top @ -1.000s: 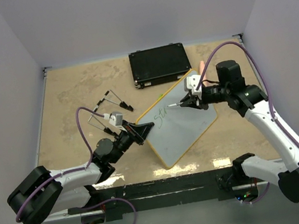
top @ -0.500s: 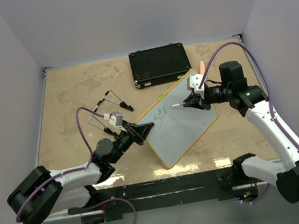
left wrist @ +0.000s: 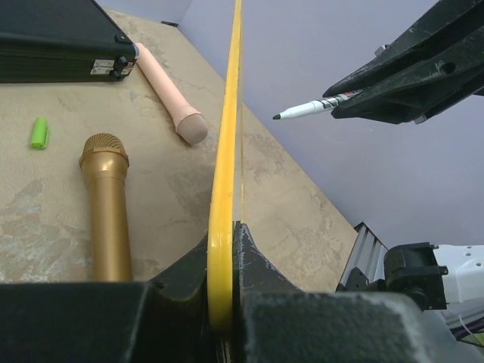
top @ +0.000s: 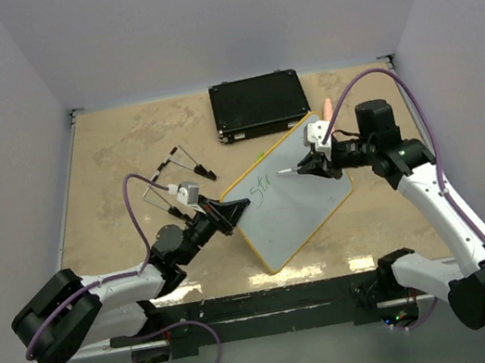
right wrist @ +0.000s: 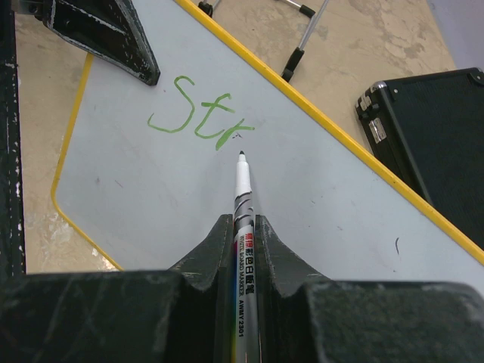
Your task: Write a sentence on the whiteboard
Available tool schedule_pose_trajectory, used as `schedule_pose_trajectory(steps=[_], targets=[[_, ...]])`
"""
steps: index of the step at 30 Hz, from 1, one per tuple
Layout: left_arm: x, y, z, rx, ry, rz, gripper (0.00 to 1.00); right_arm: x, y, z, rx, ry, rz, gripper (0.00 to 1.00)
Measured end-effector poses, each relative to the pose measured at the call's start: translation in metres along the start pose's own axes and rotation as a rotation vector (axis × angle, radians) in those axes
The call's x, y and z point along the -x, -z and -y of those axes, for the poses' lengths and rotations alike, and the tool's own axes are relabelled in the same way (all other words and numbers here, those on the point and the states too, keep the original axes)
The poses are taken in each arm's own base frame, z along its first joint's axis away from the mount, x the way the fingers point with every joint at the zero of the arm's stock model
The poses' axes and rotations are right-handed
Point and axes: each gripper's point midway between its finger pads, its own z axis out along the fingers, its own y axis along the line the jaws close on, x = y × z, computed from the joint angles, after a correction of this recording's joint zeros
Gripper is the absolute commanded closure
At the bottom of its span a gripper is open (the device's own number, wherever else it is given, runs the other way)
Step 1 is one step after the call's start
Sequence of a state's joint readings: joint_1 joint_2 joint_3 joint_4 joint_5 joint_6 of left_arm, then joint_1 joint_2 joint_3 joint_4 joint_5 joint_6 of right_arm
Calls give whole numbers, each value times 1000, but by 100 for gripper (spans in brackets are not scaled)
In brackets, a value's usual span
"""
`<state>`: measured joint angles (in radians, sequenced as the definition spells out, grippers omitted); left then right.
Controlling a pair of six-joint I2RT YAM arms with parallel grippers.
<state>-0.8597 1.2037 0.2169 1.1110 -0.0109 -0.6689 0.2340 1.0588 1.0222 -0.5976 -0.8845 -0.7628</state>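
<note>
The whiteboard (top: 298, 204), white with a yellow rim (left wrist: 227, 151), lies slantwise at mid-table. My left gripper (top: 234, 211) is shut on its left edge; in the left wrist view both black fingers (left wrist: 261, 261) press the rim. My right gripper (top: 315, 166) is shut on a white marker (right wrist: 242, 197) that points down at the board (right wrist: 325, 219). The sentence (right wrist: 198, 117) reads "Str" in green. The marker tip hovers just right of the "r", a little off the surface, as the marker (left wrist: 310, 110) shows in the left wrist view.
A black case (top: 259, 105) lies behind the board. A gold microphone (left wrist: 106, 204), a pink microphone (left wrist: 170, 91) and a small green cap (left wrist: 38, 132) lie on the table by the board. Black wire stands (top: 185, 163) rest left of it.
The green lettering has grown by a stroke. My right gripper and marker have shifted slightly right, then held still. The left arm has not moved.
</note>
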Motion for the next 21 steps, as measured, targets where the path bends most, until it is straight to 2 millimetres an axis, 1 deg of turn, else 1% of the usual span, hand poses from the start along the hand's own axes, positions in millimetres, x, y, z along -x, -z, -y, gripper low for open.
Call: schedule_pose_trajectory(steps=[9, 21], targets=[[0, 0, 0, 0, 0, 0, 100, -1, 0, 0, 1, -1, -1, 100], [0, 0, 0, 0, 0, 0, 100, -11, -4, -2, 18, 13, -19, 100]])
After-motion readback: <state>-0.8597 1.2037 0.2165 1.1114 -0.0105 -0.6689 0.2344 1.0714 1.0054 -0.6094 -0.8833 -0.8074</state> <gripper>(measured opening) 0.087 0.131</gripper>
